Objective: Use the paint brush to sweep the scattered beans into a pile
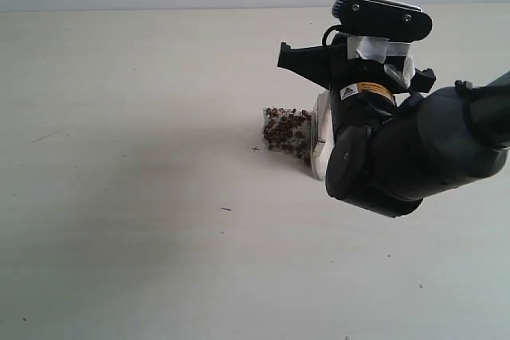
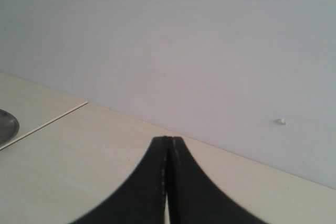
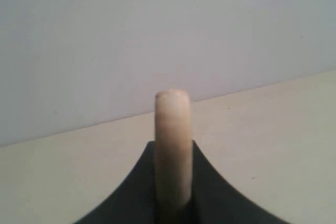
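**rigop_7:** Honestly, I think this one's nearly wrapped. On the near side of the pile (image 1: 284, 128), the table (image 1: 119, 260) is bare except for a few dark specks (image 1: 226, 209). They're too tiny for me to call beans or dirt. Then the pile itself: the beans (image 1: 277, 123) sit in one tight heap mixed with whitish grains, pressed right up against the pale bristle end of the paint brush (image 1: 320, 149).

**beanwatcher:** Nice. Who's got the brush, and what's the other arm up to?

**rigop_7:** The right gripper (image 3: 172, 149) is clamped on the brush's wooden handle (image 3: 172, 121), with a finger pinching each flat side. The left gripper (image 2: 168, 148) is squeezed together on nothing and pointed at the wall (image 2: 210, 51). It doesn't show in my exterior view, so I can't place it relative to the pile.

**beanwatcher:** So what's left?

**rigop_7:** Not much, I'd guess. The right arm (image 1: 414, 157) covers the table on its side of the pile, so strays could be hiding under there. Beyond the pile, the far stretch of table looks clean to me. If those specks on the near side are beans, one more short stroke toward the pile should finish it. Otherwise I'd call it swept.
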`<state>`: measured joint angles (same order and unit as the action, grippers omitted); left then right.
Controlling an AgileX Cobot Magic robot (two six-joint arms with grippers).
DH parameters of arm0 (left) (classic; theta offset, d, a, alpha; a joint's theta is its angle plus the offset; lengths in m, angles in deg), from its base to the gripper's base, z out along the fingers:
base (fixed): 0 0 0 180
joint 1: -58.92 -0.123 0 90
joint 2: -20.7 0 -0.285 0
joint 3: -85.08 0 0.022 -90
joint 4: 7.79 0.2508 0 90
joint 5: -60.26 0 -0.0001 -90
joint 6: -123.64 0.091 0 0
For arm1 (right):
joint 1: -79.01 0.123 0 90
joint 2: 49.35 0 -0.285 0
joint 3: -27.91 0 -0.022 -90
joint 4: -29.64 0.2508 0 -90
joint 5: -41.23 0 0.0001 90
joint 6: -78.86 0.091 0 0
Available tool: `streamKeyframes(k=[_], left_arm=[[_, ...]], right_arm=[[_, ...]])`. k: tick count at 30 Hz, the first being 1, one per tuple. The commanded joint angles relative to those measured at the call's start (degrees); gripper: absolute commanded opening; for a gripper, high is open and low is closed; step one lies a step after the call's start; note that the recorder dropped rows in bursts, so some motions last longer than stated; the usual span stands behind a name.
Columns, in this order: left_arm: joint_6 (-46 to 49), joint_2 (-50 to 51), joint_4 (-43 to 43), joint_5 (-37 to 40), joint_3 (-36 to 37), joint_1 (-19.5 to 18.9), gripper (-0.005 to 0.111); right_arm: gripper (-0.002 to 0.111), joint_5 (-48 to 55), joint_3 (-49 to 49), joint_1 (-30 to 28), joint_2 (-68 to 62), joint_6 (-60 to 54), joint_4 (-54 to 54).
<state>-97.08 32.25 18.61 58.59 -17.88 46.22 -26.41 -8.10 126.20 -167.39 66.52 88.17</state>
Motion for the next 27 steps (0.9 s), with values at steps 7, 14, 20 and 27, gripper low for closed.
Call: streamKeyframes(k=[7,14,20,27], left_arm=[[0.12,-0.31,0.03,-0.28,0.18,0.08,0.000],[0.12,-0.31,0.03,-0.28,0.18,0.08,0.000],[0.12,-0.31,0.03,-0.28,0.18,0.08,0.000],[0.12,-0.31,0.03,-0.28,0.18,0.08,0.000]], right_arm=[[0.000,0.44,-0.30,-0.16,8.36,-15.83,4.67],[0.000,1.87,-8.24,-0.26,19.12,-13.34,-4.79],[0.000,5.52,-17.15,-1.41,27.37,-9.36,-20.56],[0.000,25.47,-17.29,-6.80,35.27,-7.68,-38.74]])
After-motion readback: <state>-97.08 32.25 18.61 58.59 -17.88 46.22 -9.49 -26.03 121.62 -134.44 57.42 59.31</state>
